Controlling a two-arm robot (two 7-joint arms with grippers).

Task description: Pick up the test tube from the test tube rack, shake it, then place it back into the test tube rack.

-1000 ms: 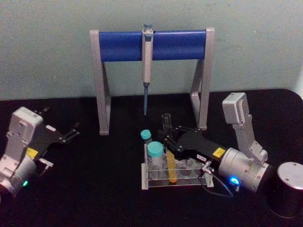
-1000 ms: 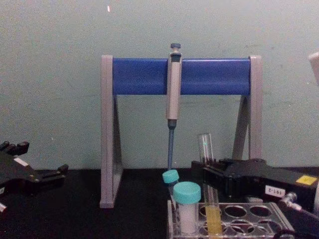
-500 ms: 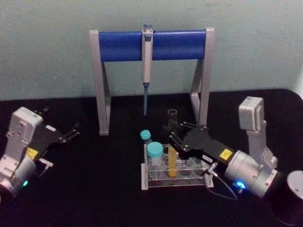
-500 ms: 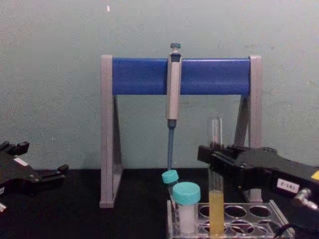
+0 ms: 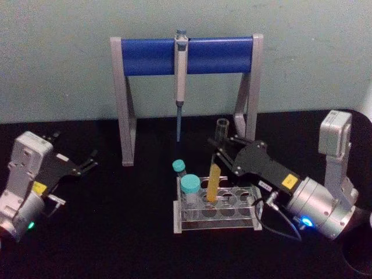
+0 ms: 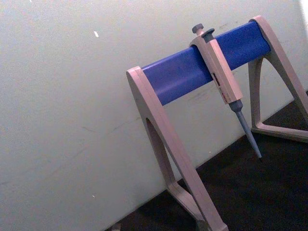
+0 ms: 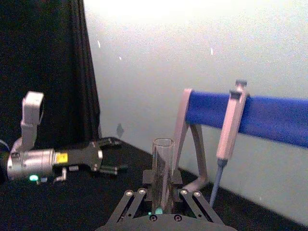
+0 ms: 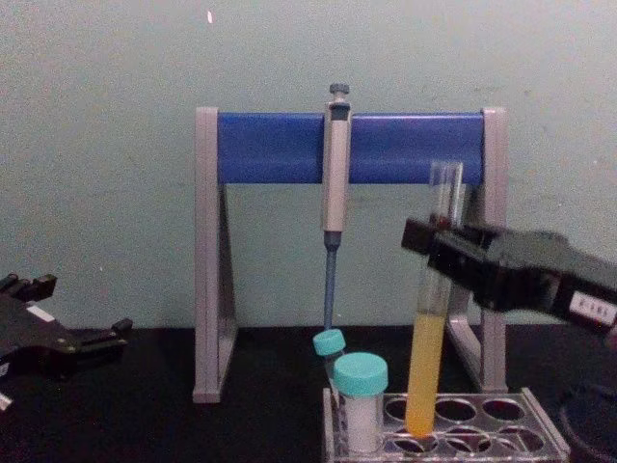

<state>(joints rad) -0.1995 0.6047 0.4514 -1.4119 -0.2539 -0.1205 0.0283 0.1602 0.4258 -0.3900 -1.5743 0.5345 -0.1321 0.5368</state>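
Right gripper (image 5: 222, 152) clamps test tube (image 5: 214, 181), lifting (tube tilted) from test tube rack (image 5: 216, 227); needs clearance, then shaking. Left gripper (image 5: 78, 165) parked left, jaws apart.

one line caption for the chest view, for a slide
Right gripper holds the test tube tilted, its bottom at the rack, beside two teal-capped tubes; left gripper parked at left.

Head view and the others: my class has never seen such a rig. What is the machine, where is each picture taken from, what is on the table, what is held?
A two-armed robot. The head camera looks down, the chest camera looks across the table, one more on each wrist. The right gripper holds the test tube, tilted, its lower end at the test tube rack. Two teal-capped tubes stand there. Behind is a pipette stand. The left gripper rests open at the left.
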